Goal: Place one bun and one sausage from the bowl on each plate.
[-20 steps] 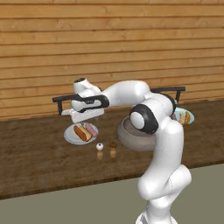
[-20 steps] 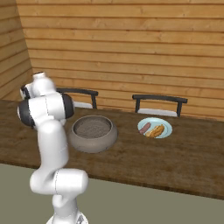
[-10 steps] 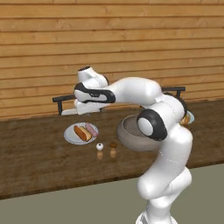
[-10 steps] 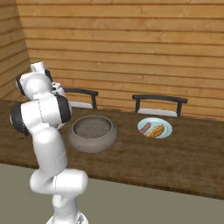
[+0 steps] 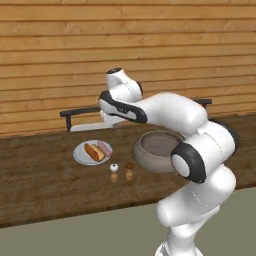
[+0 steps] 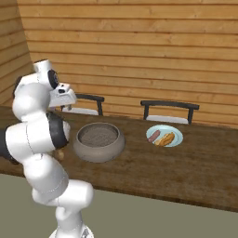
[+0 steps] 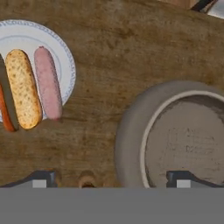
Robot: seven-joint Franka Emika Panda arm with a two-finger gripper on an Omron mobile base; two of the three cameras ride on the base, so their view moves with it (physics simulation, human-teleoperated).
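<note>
The bowl [image 5: 159, 149] of speckled grey stone sits near the middle of the counter [image 5: 45, 185], its inside bare of food. Toward the counter's left end lies the pale grey-white plate [image 5: 92, 152] with a bun [image 7: 22, 87] and a pink sausage [image 7: 47, 82] side by side on it. Toward the right end lies the blue-green plate [image 6: 164, 135], also bearing a bun and a sausage. Two tiny shakers [image 5: 121, 171], one white-topped and one brown, stand to the left of the bowl near the front edge. The pincer [image 7: 111, 179] hangs above the counter, over the bowl's left rim, its jaws wide apart and holding nothing. The counter is dark wood. Two dark chairs [image 6: 168, 109] stand behind it before a wall of horizontal wooden planks [image 6: 139, 51]; the floor is grey.
</note>
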